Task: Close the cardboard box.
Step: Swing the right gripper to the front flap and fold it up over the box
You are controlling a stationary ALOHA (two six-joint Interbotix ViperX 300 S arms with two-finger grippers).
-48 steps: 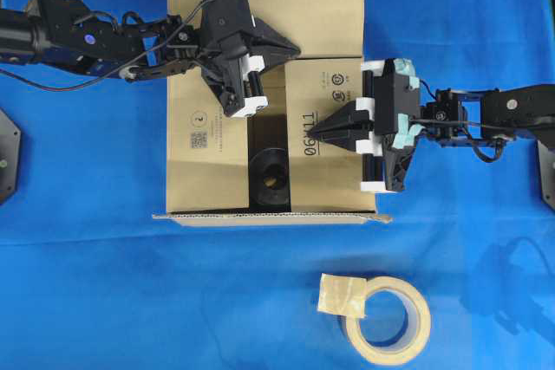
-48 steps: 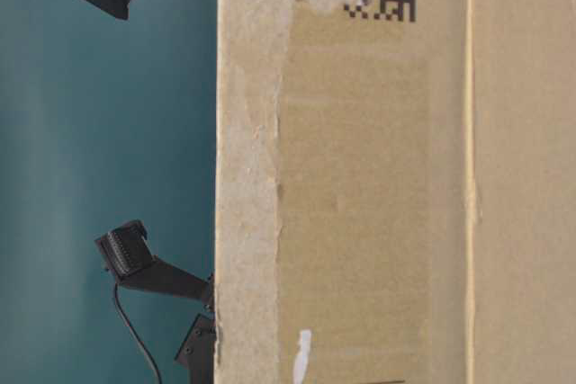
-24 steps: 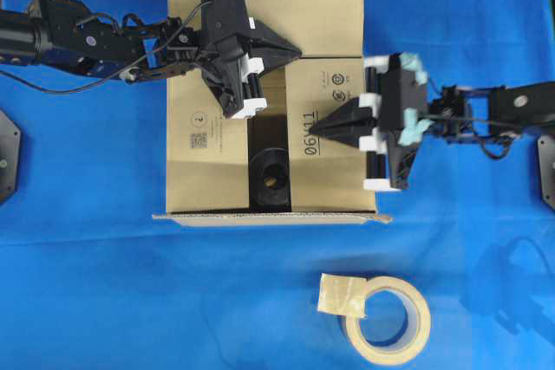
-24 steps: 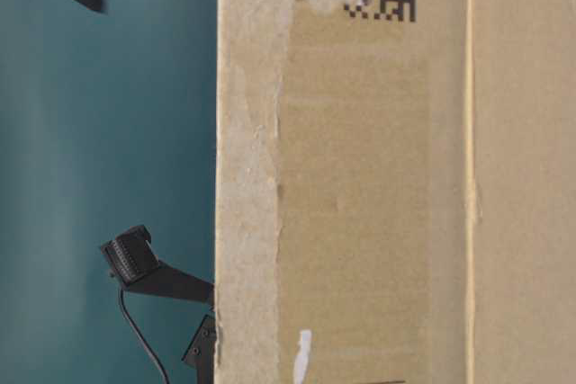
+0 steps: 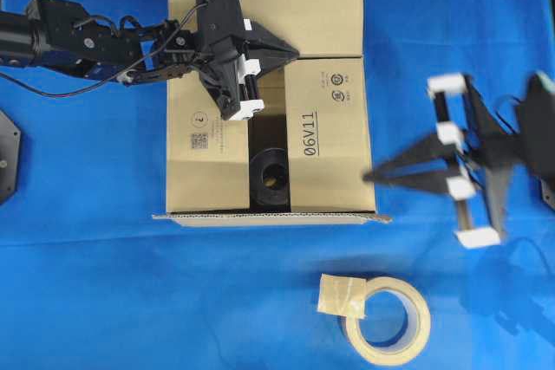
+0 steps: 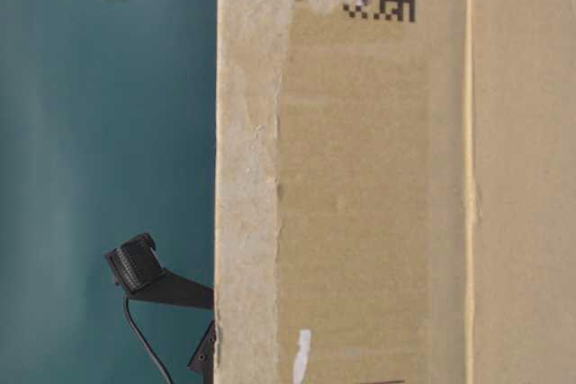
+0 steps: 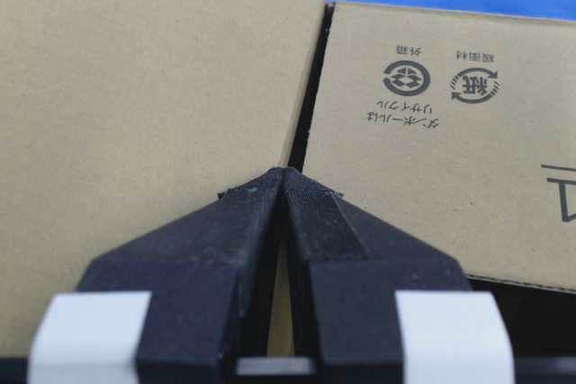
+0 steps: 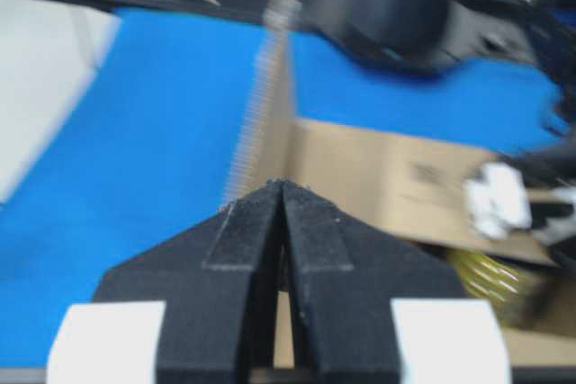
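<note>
The cardboard box (image 5: 269, 97) sits mid-table half closed, three flaps folded flat but a gap showing, its near flap upright; the left gripper (image 5: 290, 53), fingers pressed together, rests on top, while the right gripper (image 5: 373, 177), likewise closed, hangs beside it.

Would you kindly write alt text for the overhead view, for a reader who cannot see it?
A cardboard box sits on a blue cloth, partly closed, a dark gap between its flaps. The left claw, shut, rests over the flaps; the right claw, shut and blurred, is at the box's right edge. A tape roll lies nearer the camera.
</note>
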